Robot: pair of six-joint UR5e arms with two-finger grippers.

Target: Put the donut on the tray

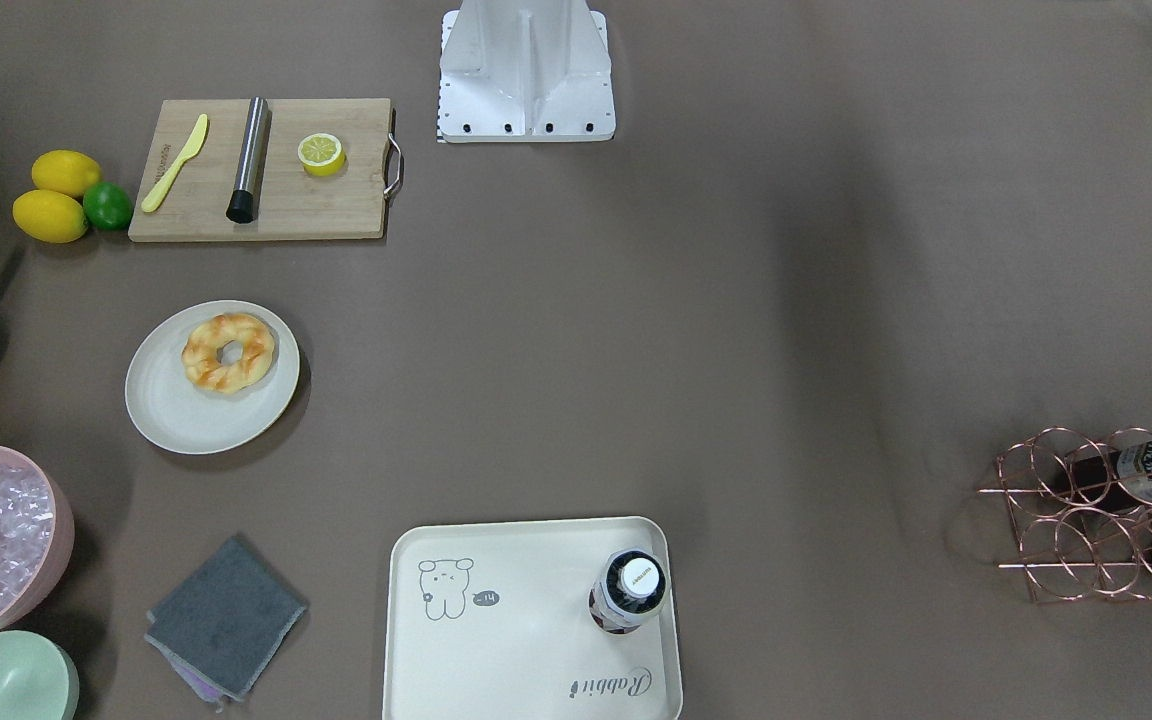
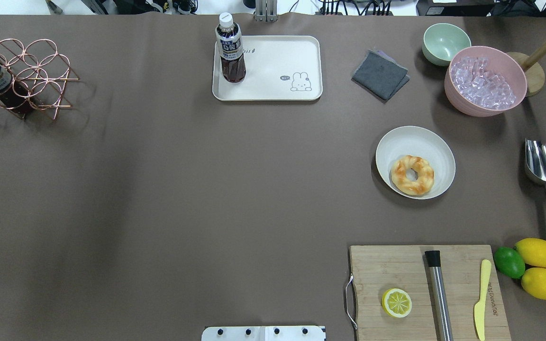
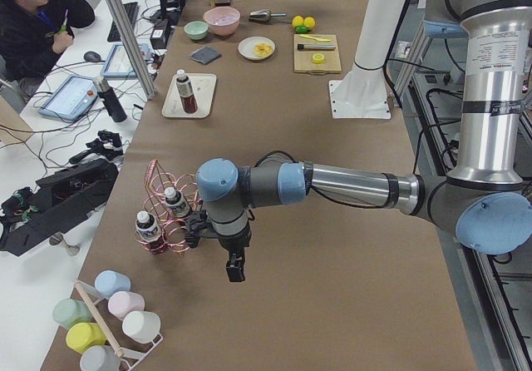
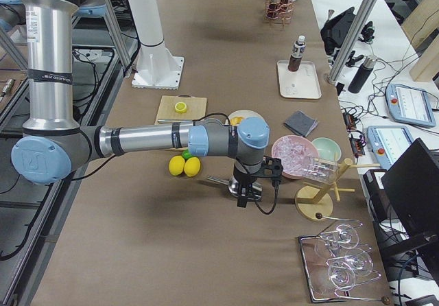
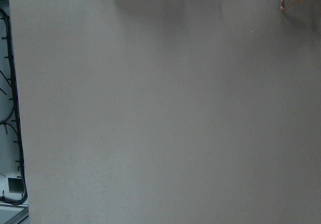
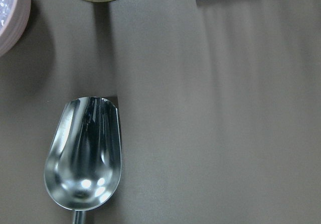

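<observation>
The golden-orange twisted donut (image 1: 228, 351) (image 2: 412, 174) lies on a round off-white plate (image 1: 171, 415) (image 2: 398, 142) on the robot's right side. The cream tray (image 1: 526, 600) (image 2: 273, 64) with the rabbit drawing sits at the far middle edge, a dark bottle (image 1: 628, 592) (image 2: 230, 47) upright in one corner. My left gripper (image 3: 235, 269) hangs above bare table beside the copper rack. My right gripper (image 4: 242, 197) hangs above the metal scoop (image 6: 84, 156), away from the donut. Both show only in the side views, so I cannot tell whether they are open or shut.
A wooden cutting board (image 2: 396, 265) holds a half lemon (image 2: 396, 302), a steel rod and a yellow knife. Two lemons and a lime (image 2: 509, 262) lie beside it. A pink ice bowl (image 2: 485, 80), green bowl (image 2: 445, 42), grey cloth (image 2: 380, 74) and copper rack (image 2: 22, 78) ring the table.
</observation>
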